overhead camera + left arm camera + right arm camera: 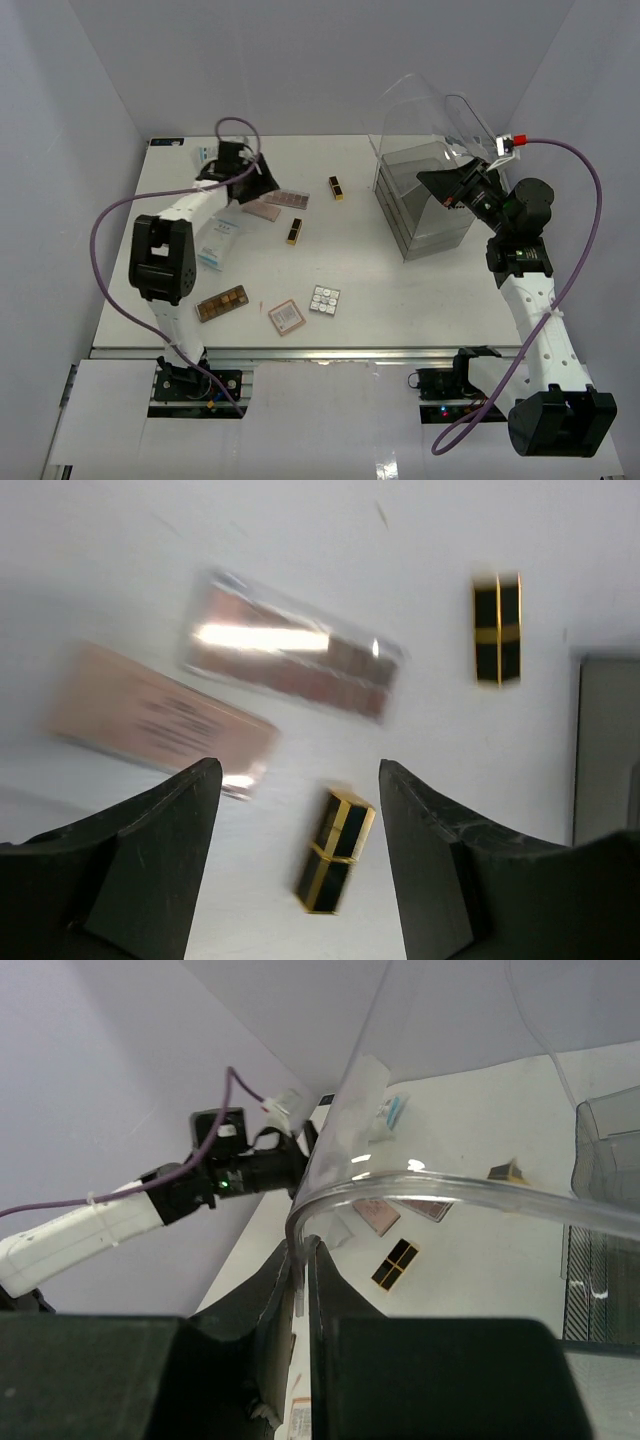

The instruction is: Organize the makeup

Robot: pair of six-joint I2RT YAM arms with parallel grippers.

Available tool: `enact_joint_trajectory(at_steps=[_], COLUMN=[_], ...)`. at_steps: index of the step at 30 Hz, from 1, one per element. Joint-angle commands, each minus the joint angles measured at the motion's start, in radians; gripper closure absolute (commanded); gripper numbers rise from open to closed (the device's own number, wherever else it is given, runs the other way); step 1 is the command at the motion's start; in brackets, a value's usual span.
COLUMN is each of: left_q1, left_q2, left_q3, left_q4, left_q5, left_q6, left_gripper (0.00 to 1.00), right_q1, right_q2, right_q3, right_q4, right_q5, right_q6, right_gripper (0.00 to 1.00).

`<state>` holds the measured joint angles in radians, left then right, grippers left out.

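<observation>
Where left claw [297, 780] hovers, pink palette [290, 660] blurred.

Just left of clear box [425, 205]: bare table [400, 290], open for passage. Farther left: dark-gold piece [337, 188] as nearest obstacle. Above box rear: domed lid [425, 105] raised, clamped in right gripper [303, 1260], barring approach from behind.

- A white table [400, 290] fills the middle, its surface matte and evenly lit.
- A back wall [300, 60], a left wall [50, 150] and a right wall [610, 80], all pale lavender-grey, close it in.
- A metal rail [330, 352] runs along the near edge, with white panels [330, 420] below it.
</observation>
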<state>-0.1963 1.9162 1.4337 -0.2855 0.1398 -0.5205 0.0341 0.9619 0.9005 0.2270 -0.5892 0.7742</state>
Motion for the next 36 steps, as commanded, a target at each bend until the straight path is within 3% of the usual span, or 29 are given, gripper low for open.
enact_joint_trajectory(at_steps=[1,10,20,29,36], left_q1=[0.162,0.301,0.331,0.348,0.350], left_q2=[-0.069,0.116,0.275,0.407,0.509], left_q3=[0.016,0.137,0.265,0.319,0.401], left_q4=[0.023,0.042,0.134,0.240,0.251], left_q5=[0.067,0.099,0.061,0.119,0.106], left_q6=[-0.083,-0.402,-0.604,-0.773,-0.846], left_gripper=[0.25,0.25,0.25,0.25,0.32], right_q1=[0.003,0.003,0.003,0.001,-0.002], right_q2=[-0.019,-0.014,0.001,0.001,-0.010], right_q3=[0.014,0.013,0.022,0.017,0.009], right_q4=[0.084,0.076,0.071,0.062,0.057], right_q5=[-0.009,-0.006,-0.006,-0.010,-0.009], right_q6=[-0.009,-0.017,-0.024,-0.026,-0.039], right_gripper=[0.89,0.89,0.89,0.89,0.89])
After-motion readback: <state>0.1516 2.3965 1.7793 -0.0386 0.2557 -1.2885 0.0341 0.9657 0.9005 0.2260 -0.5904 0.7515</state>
